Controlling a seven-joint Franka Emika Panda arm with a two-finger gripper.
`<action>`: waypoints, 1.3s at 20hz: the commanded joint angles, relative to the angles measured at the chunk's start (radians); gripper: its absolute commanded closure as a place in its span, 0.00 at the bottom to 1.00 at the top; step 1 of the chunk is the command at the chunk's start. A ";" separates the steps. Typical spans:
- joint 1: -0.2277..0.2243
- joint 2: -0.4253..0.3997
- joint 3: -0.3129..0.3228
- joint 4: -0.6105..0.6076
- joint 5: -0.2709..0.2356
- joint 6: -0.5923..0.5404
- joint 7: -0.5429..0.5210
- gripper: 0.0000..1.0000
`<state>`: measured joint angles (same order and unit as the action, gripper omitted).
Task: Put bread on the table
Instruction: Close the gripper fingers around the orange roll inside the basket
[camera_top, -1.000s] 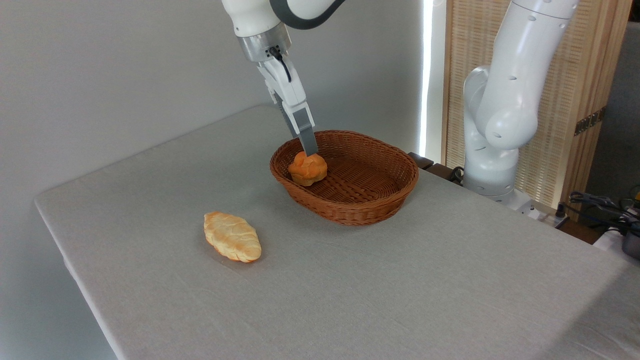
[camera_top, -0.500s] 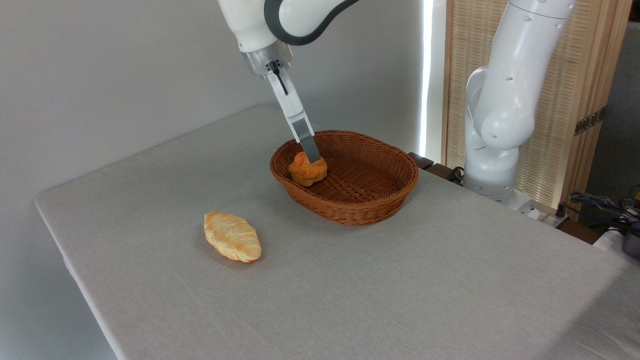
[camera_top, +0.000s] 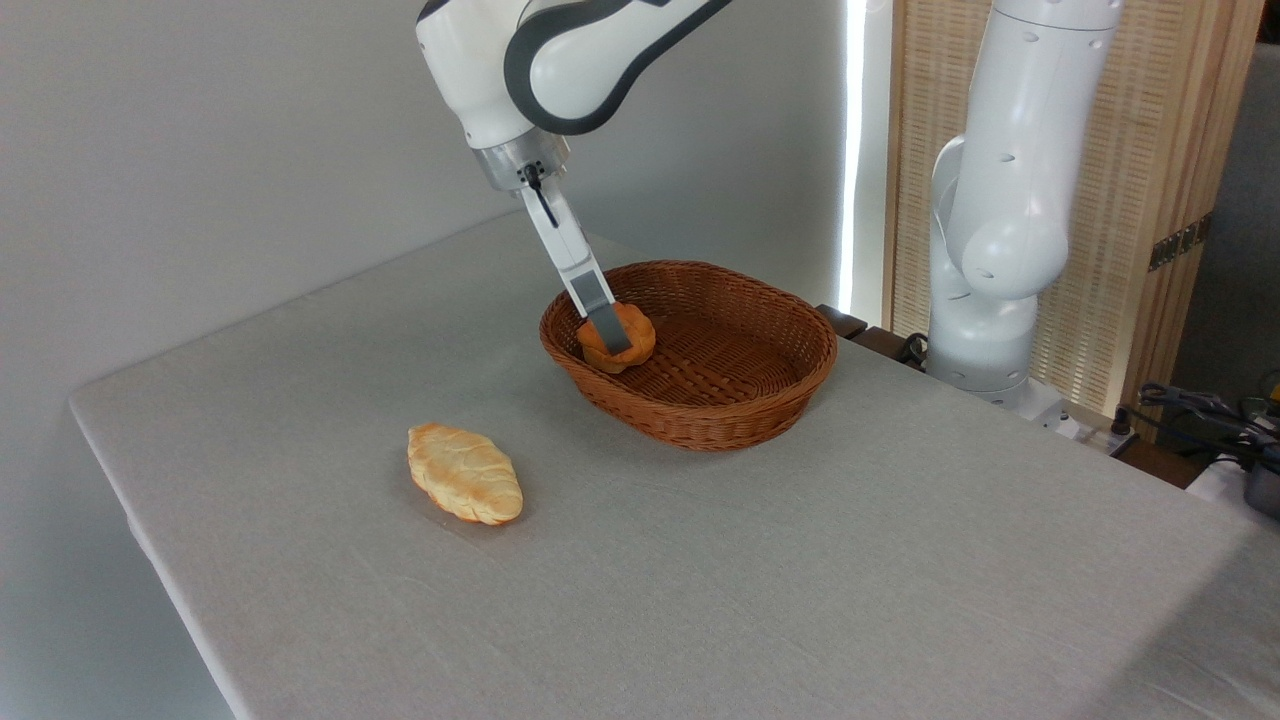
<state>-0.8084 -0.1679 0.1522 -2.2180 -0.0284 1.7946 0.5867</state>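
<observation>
The bread (camera_top: 637, 328), a small knobbly orange-golden bun, lies in the left end of the brown wicker basket (camera_top: 705, 425). My gripper (camera_top: 621, 338) has come down slanting from the upper left and sits around the bun. Its near finger (camera_top: 606, 325) crosses the front of the bun; the far finger is hidden behind it. The bun rests on the basket floor and looks unsquashed, so the gripper reads as open. The table (camera_top: 800, 580) under its light grey cloth carries the basket.
A paler oval loaf (camera_top: 464, 473) with browned edges lies on the cloth to the front left of the basket. The arm's white base column (camera_top: 985, 300) rises at the back right, and cables (camera_top: 1200, 410) lie beside the table's right edge.
The gripper has dropped lower and shifted slightly left; its near finger now covers the front of the bun instead of touching its top. The bun and the loaf have stayed put.
</observation>
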 joint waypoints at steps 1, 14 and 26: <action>-0.002 0.013 0.004 0.000 0.001 0.022 0.019 0.00; -0.003 0.008 0.004 0.003 0.030 0.025 0.019 0.60; 0.006 -0.093 0.016 0.044 0.027 -0.096 0.018 0.59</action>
<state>-0.8057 -0.2004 0.1558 -2.2013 -0.0137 1.7745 0.5867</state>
